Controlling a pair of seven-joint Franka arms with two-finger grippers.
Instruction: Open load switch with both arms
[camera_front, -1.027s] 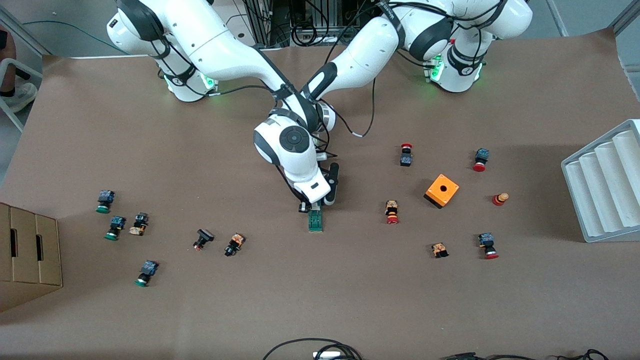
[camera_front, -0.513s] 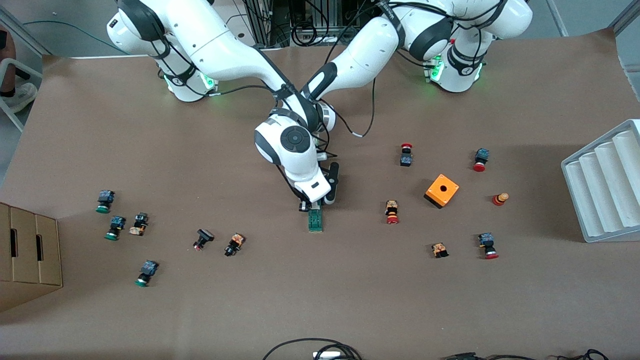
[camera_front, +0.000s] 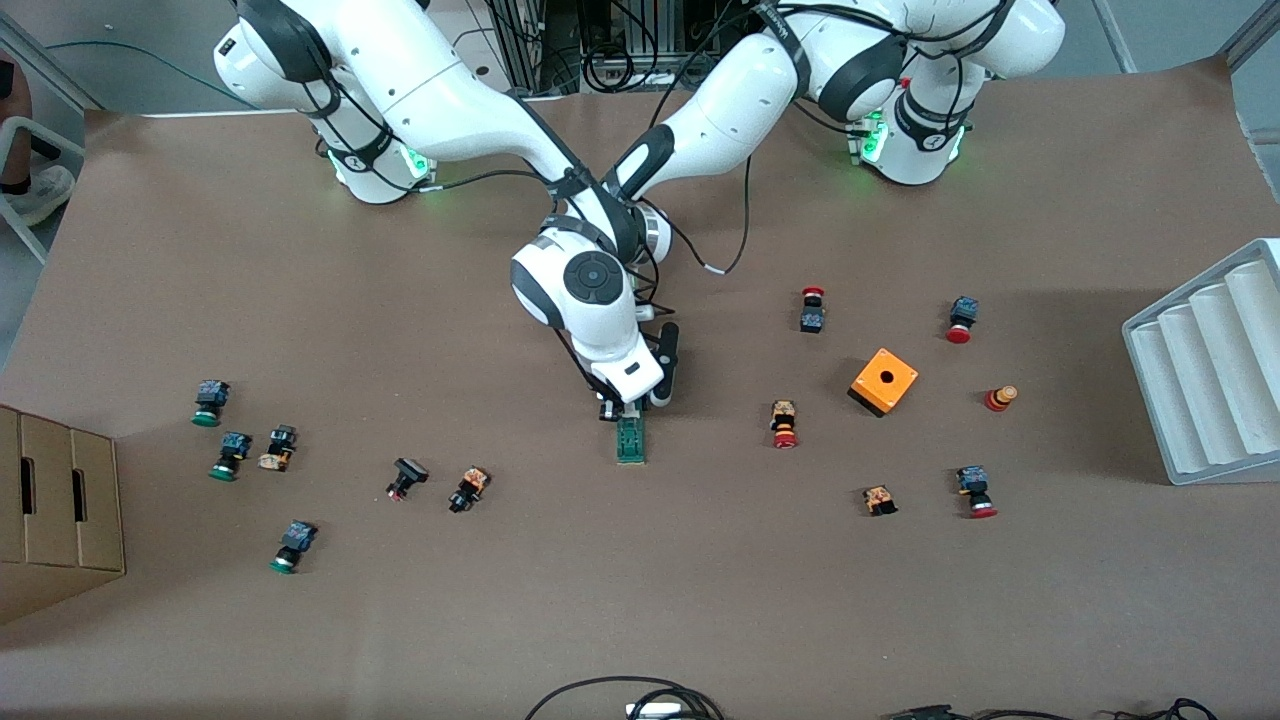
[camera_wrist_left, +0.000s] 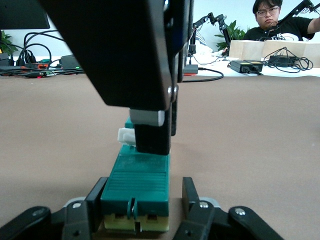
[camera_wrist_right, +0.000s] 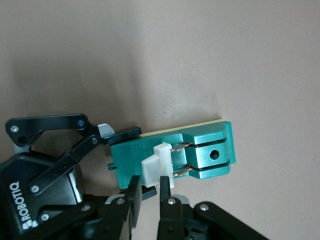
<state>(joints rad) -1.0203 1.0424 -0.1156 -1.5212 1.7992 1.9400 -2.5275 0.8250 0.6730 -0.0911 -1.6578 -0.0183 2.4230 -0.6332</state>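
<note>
**Two grippers on the green switch**

The load switch (camera_front: 630, 441) lies flat on the brown table (camera_front: 640, 600), near its middle. The left gripper (camera_wrist_left: 141, 200) straddles the green body, part open. The right gripper (camera_wrist_right: 147, 197) pinches the white piece (camera_wrist_right: 159, 167) on top. An orange box (camera_front: 884, 381) sits toward the left arm's end.

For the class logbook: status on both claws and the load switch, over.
Left claw straddles load switch body on the table. Right claw shut on its white piece. Nothing in the way.
</note>
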